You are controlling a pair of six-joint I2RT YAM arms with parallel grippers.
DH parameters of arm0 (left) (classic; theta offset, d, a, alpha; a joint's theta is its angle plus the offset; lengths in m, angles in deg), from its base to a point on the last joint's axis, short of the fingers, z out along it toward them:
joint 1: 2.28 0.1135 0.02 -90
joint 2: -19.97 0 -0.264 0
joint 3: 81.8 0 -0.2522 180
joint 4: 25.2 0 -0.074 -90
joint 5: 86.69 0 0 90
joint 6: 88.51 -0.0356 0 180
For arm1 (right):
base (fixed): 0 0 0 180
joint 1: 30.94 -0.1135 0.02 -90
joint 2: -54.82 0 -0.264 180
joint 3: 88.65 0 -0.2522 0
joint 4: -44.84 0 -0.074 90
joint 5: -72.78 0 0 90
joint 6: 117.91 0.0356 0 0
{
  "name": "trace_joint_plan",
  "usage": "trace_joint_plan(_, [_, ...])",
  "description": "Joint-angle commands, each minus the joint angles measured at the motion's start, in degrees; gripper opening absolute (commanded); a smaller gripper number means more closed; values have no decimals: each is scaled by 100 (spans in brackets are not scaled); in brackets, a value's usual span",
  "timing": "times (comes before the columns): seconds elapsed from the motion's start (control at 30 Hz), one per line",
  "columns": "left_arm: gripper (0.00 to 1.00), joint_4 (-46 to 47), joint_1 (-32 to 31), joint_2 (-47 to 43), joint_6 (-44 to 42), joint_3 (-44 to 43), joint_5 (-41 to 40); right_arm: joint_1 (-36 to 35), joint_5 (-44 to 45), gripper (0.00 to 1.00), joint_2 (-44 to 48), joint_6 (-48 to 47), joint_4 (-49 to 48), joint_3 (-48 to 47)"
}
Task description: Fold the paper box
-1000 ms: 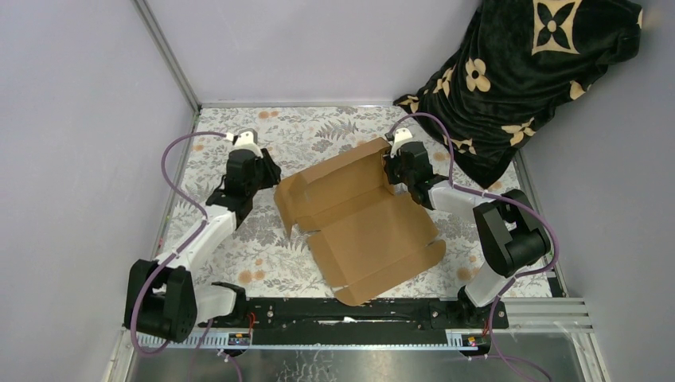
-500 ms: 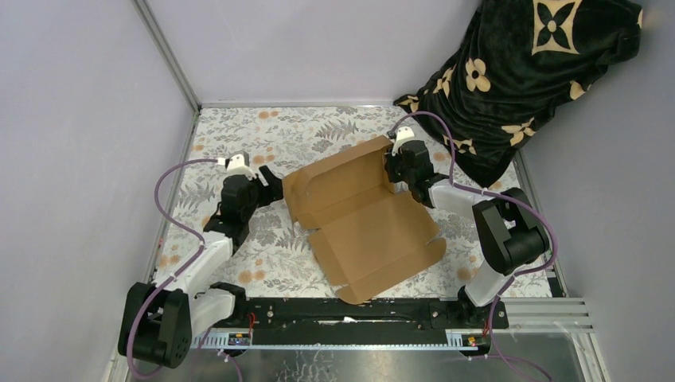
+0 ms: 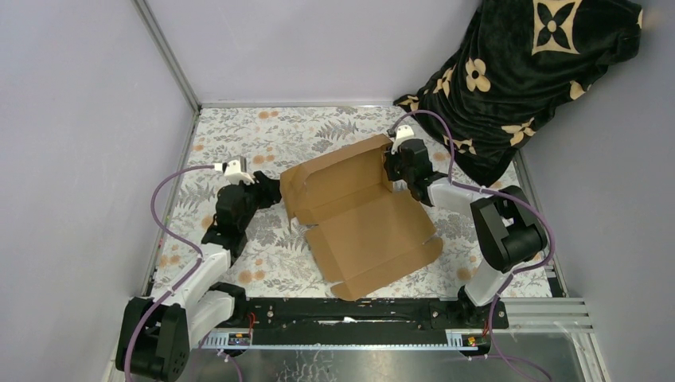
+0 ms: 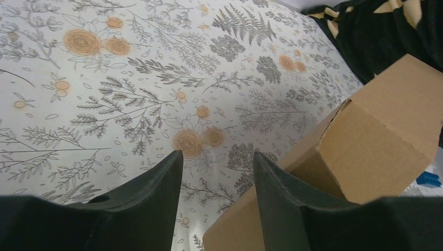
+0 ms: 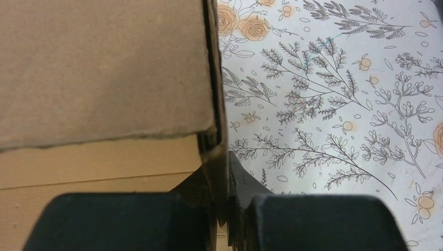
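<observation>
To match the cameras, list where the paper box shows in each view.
Top external: paper box at centre, half open.
Left wrist: its corner at right edge, beside the open left end effector.
Right wrist: its wall fills the upper left, pinched by the right end effector.
Shared landmark: the floral table cover.

Worktop [image 3: 318, 131]: white cloth printed with grey foliage, orange blooms.
Walls [image 3: 318, 48]: plain pale lilac; left, far, right.
Far right corner: black blanket [image 3: 517, 72], cream flower motifs.

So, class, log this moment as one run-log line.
box: partly folded, far panel raised | left gripper: open, empty, beside box corner | right gripper: shut on box panel edge
</observation>
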Motion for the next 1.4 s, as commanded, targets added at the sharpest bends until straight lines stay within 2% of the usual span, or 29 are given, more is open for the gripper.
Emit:
trace_joint_plan(0.0, [58,749,4,-108,111,215,534,30,22,0,-352,198,627,-139])
trace_joint_plan(0.3, [56,964,-203,-219,314,384,758,25,85,0,-564,464,822,-414])
trace_joint_plan(0.67, [54,1305,-954,103,525,354,160,-20,279,0,-572,840,958,-420])
trace_joint_plan(1.07, [53,1425,-1341,405,407,329,-410,-224,454,0,-552,955,939,-361])
trace_joint_plan(1.2, [53,1021,-1341,-328,264,335,-720,-221,479,0,-530,826,915,-305])
trace_joint_plan(1.37, [63,122,-1332,-1304,-101,-313,-1335,-217,585,0,-425,589,914,-198])
